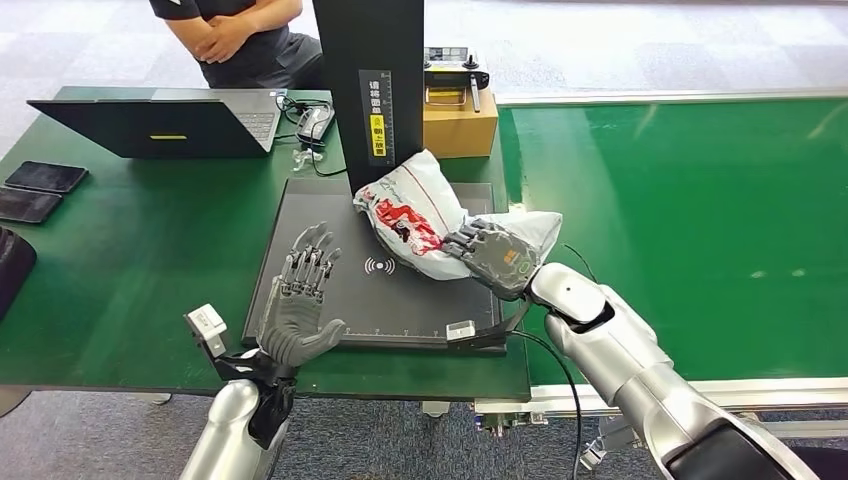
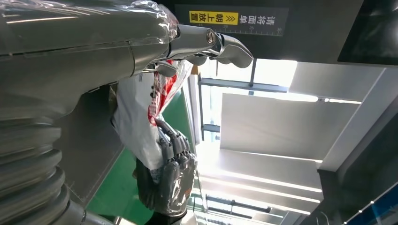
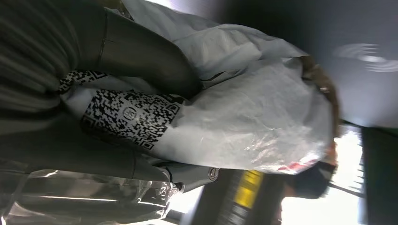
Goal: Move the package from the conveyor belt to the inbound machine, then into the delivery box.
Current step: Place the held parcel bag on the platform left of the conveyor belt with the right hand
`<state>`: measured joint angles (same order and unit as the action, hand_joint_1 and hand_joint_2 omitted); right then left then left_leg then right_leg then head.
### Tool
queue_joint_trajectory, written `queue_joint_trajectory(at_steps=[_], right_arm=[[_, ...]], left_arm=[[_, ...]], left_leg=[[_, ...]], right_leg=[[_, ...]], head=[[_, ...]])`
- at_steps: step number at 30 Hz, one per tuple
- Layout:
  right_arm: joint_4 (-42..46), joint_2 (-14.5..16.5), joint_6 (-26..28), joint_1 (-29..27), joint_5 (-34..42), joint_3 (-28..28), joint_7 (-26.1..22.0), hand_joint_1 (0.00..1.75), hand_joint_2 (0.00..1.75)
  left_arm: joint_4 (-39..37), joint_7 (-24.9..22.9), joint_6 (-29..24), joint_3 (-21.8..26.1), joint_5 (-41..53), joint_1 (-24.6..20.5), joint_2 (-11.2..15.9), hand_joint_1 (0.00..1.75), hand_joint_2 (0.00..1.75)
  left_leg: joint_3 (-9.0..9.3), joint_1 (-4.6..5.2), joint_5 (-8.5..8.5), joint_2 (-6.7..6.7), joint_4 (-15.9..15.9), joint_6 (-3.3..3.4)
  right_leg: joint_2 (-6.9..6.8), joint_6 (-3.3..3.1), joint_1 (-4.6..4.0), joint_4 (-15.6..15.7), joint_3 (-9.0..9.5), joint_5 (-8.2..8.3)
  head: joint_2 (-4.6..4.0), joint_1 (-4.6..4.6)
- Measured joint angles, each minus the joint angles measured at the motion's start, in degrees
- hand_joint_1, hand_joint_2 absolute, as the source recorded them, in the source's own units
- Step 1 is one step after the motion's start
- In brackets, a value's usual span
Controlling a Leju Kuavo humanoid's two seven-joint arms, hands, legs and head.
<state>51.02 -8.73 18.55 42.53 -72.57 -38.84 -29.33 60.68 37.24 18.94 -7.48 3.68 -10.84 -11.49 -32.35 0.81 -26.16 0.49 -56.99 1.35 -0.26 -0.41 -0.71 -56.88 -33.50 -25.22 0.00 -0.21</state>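
Fingers [image 1: 462,243] of right hand [image 1: 492,258] around package [image 1: 415,215] on inbound machine [image 1: 300,255].

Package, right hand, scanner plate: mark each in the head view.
package [image 1: 405,215], head view, on its red-printed face.
right hand [image 1: 490,256], head view, on the back of the hand.
scanner plate [image 1: 400,300], head view, on its bare black surface.

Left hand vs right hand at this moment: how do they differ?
The right hand grips the white package; the left hand holds nothing. The left hand's fingers are spread and raised, while the right hand's fingers wrap into the bag. The right hand sits at the black scanner platform's right side by the conveyor belt; the left hovers over the platform's left edge. Both are over the platform.
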Motion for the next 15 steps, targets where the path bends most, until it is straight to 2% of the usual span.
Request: queue_joint_trajectory(at_steps=[8,15], right_arm=[[5.82,-0.6,2.77,4.18,4.99,-13.35,-0.98,1.75,1.75],[8.58,-1.44,3.27,4.86,5.63,-17.62,-0.75,1.75,1.75]], left_arm=[[-2.07,0.14,0.27,-1.01,-0.87,-1.94,0.01,0.0,1.75],[-3.18,0.14,0.27,-1.2,-1.13,-2.38,0.01,0.0,1.75]], left_leg=[[-0.01,0.0,0.0,0.01,0.0,0.0],[-0.01,0.01,0.0,0.0,0.0,0.0]], right_leg=[[0.01,-0.01,0.0,-0.01,-0.04,-0.01],[0.0,0.0,0.01,0.0,-0.02,0.0]], head=[[0.0,-0.01],[0.0,0.01]])
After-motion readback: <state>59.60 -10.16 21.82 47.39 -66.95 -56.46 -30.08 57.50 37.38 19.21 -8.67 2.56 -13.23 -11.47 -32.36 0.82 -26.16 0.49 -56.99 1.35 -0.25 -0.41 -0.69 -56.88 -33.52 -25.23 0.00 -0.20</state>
